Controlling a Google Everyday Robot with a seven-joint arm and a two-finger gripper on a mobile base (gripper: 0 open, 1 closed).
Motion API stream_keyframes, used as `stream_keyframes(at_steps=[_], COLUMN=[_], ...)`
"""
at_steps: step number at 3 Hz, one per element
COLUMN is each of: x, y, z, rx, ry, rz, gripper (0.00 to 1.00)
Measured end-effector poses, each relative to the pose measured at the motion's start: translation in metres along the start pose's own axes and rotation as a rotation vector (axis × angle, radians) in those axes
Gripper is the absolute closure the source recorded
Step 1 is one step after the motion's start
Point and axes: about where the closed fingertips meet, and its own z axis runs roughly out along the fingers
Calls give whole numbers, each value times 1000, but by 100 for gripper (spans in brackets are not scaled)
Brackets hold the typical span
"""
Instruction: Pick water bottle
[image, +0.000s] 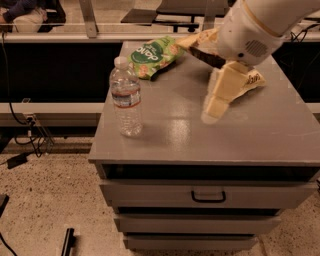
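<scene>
The water bottle (126, 98) is a small clear ribbed plastic bottle with a white cap and a white-and-red label band. It stands upright near the front left corner of the grey cabinet top (170, 135). My gripper (212, 107) is cream-coloured and hangs from the white arm (250, 30). It points down over the middle of the top, to the right of the bottle and well apart from it. It holds nothing that I can see.
A green snack bag (151, 56) lies at the back left of the top. A brown snack bag (199, 45) lies at the back, partly hidden behind the arm. The cabinet has drawers with a dark handle (208, 196). Cables lie on the floor at the left.
</scene>
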Motion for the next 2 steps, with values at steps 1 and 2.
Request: stream_keyframes(at_steps=[1, 2], x=[-73, -108], y=[-23, -26], z=[55, 78], rx=[-103, -158], ry=[-196, -285], rz=[-31, -52], gripper=[0, 4])
